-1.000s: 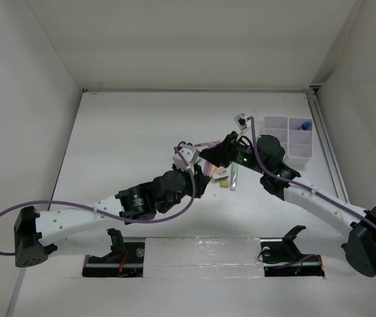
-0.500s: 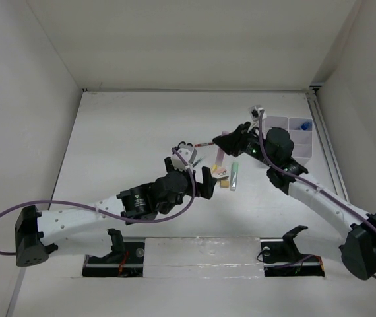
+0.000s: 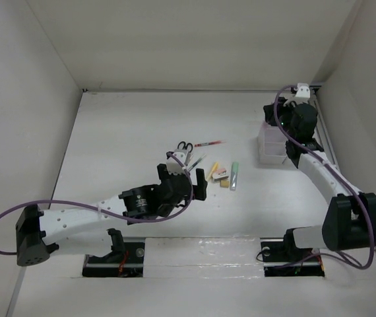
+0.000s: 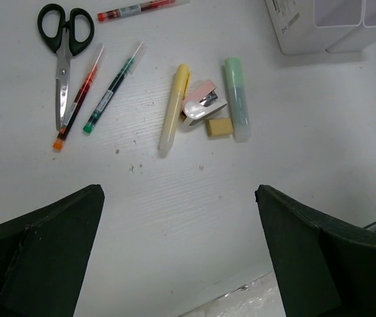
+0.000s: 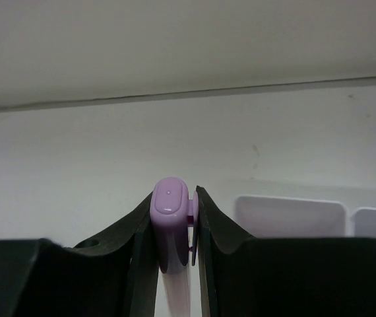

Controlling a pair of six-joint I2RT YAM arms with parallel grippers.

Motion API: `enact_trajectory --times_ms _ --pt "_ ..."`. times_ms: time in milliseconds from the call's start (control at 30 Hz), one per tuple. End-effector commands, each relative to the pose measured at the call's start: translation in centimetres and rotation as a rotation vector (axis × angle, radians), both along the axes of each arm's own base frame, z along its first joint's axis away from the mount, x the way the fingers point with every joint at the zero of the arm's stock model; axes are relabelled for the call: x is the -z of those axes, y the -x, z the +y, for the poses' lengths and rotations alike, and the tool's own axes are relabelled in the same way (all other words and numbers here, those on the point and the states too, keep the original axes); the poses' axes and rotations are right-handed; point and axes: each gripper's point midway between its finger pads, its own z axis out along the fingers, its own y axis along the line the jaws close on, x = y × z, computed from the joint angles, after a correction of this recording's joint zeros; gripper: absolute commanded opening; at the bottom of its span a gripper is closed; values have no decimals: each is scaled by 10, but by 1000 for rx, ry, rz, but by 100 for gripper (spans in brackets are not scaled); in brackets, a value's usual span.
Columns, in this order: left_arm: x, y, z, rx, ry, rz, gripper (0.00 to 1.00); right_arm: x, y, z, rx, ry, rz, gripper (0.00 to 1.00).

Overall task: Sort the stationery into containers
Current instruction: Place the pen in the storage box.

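Scissors with black plastic handles (image 4: pixel 62 46), thin pens, a yellow marker (image 4: pixel 173 109) and a light green marker (image 4: pixel 236 99) are lying loose across the upper left wrist view, and the left gripper (image 4: pixel 178 191) is hanging spread wide above them. At the top view's upper right, the right gripper (image 5: pixel 175 218) is pinching a lilac-capped pale marker (image 5: pixel 169 201) at the white plastic organizer box (image 3: pixel 267 148). Binning this marker seems to be the step in hand. The next move calls for centring it over a compartment and letting go.

White table (image 4: pixel 175 218) seen from above, black-handled scissors (image 4: pixel 61 59) laid flat, thin red pen (image 4: pixel 135 8) beyond them, orange pen (image 4: pixel 79 96) and green pen (image 4: pixel 113 86) just beside, yellow marker (image 4: pixel 173 109), white-pink mini stapler, small yellowish block (image 4: pixel 219 127) and light green marker (image 4: pixel 237 99) clustered together, white organizer box (image 4: pixel 307 36) stood further right.
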Motion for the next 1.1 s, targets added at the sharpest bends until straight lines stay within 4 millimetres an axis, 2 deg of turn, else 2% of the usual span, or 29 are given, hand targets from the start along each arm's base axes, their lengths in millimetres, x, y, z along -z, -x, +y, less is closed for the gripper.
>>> enact_trajectory --times_ms 0,33,67,100,167,200,233,300,333,400,500,567,700,733,933,1067 --pt "3 4 10 -15 12 7 100 -36 -25 -33 80 46 -123 0" --pt "-3 4 10 -15 37 -1 100 -36 -29 -39 83 46 -135 0" --pt "1 4 12 -15 27 2 100 -34 -32 -49 82 47 -140 0" --pt "1 6 13 -6 35 5 100 -28 -37 -54 80 48 -134 0" --pt "-1 6 13 -6 43 3 100 -30 -43 -58 44 49 -159 0" --pt "-1 6 13 -6 43 3 100 -27 -45 -70 53 51 -158 0" --pt "-1 6 13 -6 43 3 100 -17 -49 -74 48 29 -140 0" --pt "1 7 15 -6 33 6 100 -18 -54 -83 36 9 -168 0" --pt "5 9 15 1 26 14 100 -9 -59 -85 27 -4 -155 0" --pt "7 11 11 31 13 17 100 -6 -62 -82 -13 -32 -167 0" --pt "13 13 9 51 11 22 100 -7 -66 -88 -25 -37 -189 0" --pt "20 15 10 60 3 31 100 3 -70 -89 -24 -41 -168 0" --pt "21 18 8 81 7 33 100 9 -73 -89 -24 -42 -162 0" --pt "21 18 8 81 7 33 100 6 -73 -89 -24 -39 -177 0" --pt "17 17 7 85 8 26 100 31 -74 -97 22 -47 -136 3" --pt "17 17 8 89 1 21 100 36 -74 -95 13 -49 -127 7"
